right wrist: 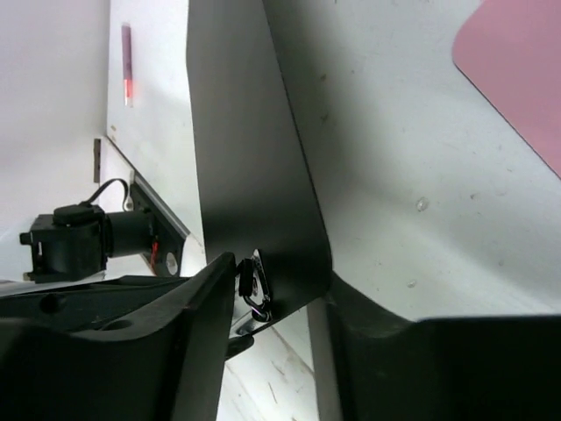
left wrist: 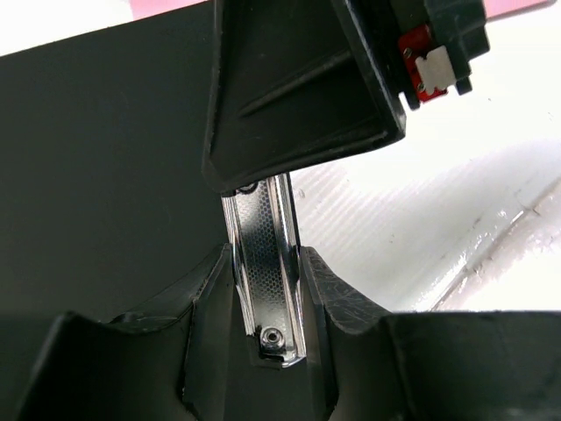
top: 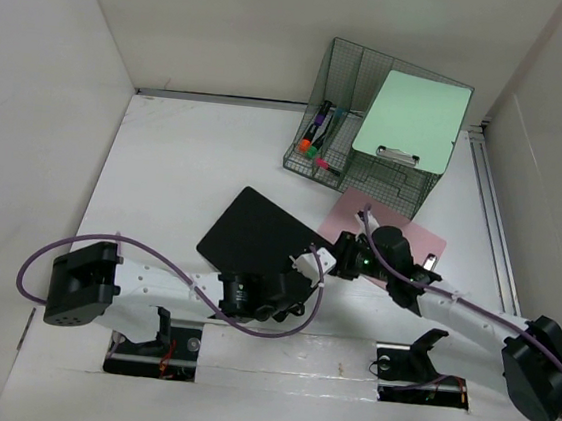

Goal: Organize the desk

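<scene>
Black clipboard (top: pixel 253 233) lies toward 10 o'clock; left gripper (left wrist: pixel 266 274) pinches its clip (left wrist: pixel 263 224), right gripper (right wrist: pixel 282 279) straddles that end, grip unclear.

The white table (top: pixel 166 158) is walled by white panels on three sides. A black clipboard (top: pixel 253 233) sits near its middle, turned at an angle. Just to the right lies a pink clipboard (top: pixel 349 210), flat on the surface. Beyond both, by the back wall, stands a dark green wire rack (top: pixel 395 182).
</scene>
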Available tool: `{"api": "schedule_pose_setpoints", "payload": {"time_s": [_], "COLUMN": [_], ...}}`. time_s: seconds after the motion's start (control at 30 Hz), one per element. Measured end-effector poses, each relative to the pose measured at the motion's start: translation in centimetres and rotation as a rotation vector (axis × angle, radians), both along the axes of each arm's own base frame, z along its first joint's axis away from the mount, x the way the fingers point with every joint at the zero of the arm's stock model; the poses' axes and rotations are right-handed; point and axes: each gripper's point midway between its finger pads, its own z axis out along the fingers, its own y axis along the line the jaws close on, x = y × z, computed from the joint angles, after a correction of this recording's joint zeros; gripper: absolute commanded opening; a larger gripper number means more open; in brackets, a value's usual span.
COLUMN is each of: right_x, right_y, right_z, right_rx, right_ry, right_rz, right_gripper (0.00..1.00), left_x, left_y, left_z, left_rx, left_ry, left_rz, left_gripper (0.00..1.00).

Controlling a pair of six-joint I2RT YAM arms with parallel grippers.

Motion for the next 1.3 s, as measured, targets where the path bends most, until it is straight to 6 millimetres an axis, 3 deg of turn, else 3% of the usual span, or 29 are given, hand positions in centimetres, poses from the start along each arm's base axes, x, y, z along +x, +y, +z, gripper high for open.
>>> {"api": "schedule_pose_setpoints", "payload": {"time_s": [0.07,0.17,0.27,0.37,0.5,0.6,0.7,0.77,0.8,0.83,0.97,1.03,1.13,1.3], "right_x": [0.1,0.2,0.2,0.2,0.1,0.1,0.5,1.1,1.2,1.5,2.7,3.2,4.0,5.8], "right_y": [0.3,0.8,1.3,1.7,2.0,1.8,1.6,1.4,1.4,1.3,1.5,1.8,2.2,2.1], "right_z": [0.1,0.3,0.4,0.8,1.6,2.7,4.9,7.2,7.5,8.0,9.7,10.7,12.8,19.2], "right_rx": [0.013,0.038,0.063,0.082,0.102,0.116,0.139,0.158,0.16,0.156,0.145,0.145,0.156,0.206], "right_ry": [0.002,0.006,0.012,0.005,-0.022,-0.054,-0.116,-0.18,-0.185,-0.201,-0.236,-0.248,-0.28,-0.401], "right_rz": [0.002,0.018,0.03,0.045,0.055,0.046,0.019,-0.004,-0.008,-0.02,-0.047,-0.05,-0.057,-0.096], "right_gripper": [0.4,0.29,0.24,0.0,0.0,0.0,0.0,0.0,0.0,0.0,0.0,0.0,0.0,0.0], "left_x": [0.2,0.4,0.5,0.6,0.8,1.0,1.3,1.6,1.9,2.1,2.5,2.7,3.2,4.0], "left_y": [0.0,0.3,0.6,0.9,1.3,1.4,1.6,2.3,2.9,3.5,7.3,9.4,12.2,15.8], "left_z": [0.2,0.1,0.0,0.0,0.4,1.5,3.6,5.8,7.0,8.7,15.2,17.2,19.5,20.8], "left_rx": [-0.001,0.007,0.021,0.028,0.02,-0.02,-0.089,-0.158,-0.203,-0.27,-0.54,-0.636,-0.746,-0.842], "left_ry": [-0.008,-0.015,-0.019,-0.023,-0.027,-0.031,-0.037,-0.056,-0.065,-0.075,-0.119,-0.135,-0.155,-0.177], "left_rz": [0.009,0.021,0.031,0.04,0.058,0.093,0.134,0.172,0.196,0.219,0.301,0.348,0.425,0.564], "left_gripper": [0.0,0.0,0.0,0.0,0.0,0.1,0.37,0.67,0.67,0.74,0.78,0.78,0.78,0.78]}}
